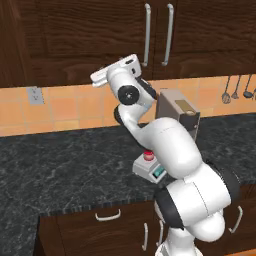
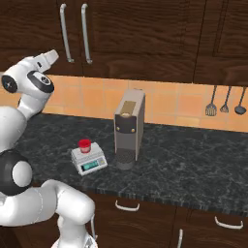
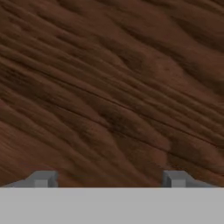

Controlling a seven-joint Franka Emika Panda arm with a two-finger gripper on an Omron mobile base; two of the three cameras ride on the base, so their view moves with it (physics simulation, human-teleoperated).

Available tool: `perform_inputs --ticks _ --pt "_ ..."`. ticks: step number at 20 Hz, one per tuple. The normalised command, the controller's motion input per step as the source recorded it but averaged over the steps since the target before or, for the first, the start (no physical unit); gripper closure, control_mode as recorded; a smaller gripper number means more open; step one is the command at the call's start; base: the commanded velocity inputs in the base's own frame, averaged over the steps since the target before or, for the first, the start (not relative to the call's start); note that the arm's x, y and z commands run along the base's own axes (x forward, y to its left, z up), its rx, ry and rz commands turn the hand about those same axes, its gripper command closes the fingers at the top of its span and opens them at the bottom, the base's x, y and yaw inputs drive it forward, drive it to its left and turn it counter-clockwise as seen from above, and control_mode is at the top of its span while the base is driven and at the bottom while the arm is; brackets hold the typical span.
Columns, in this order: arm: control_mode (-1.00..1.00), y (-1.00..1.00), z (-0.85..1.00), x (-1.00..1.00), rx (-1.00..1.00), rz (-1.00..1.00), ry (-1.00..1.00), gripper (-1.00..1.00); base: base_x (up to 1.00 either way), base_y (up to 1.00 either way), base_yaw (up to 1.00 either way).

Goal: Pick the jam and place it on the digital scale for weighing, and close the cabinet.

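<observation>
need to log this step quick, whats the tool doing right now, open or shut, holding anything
Tool: open, fingertips set wide apart, nothing between them, facing the cabinet wood close up. The jam sits on the digital scale, not in the tool.

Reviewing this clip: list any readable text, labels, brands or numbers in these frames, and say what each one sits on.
No text can be read in these pictures.
digital scale: its blue-green display is lit, but any digits are too small to read.
jam: it sits on the scale; the red-and-white body is too small and blurred to show a label.
coffee machine: a tan panel on top, no legible brand.
cabinet: plain wood grain, no marking.
</observation>
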Motion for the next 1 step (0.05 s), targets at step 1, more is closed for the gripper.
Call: perform_inputs --ticks 1 --pt "-1.0 -0.56 0.19 0.0 0.01 0.0 0.14 -1.0 0.0 0.0 0.0"
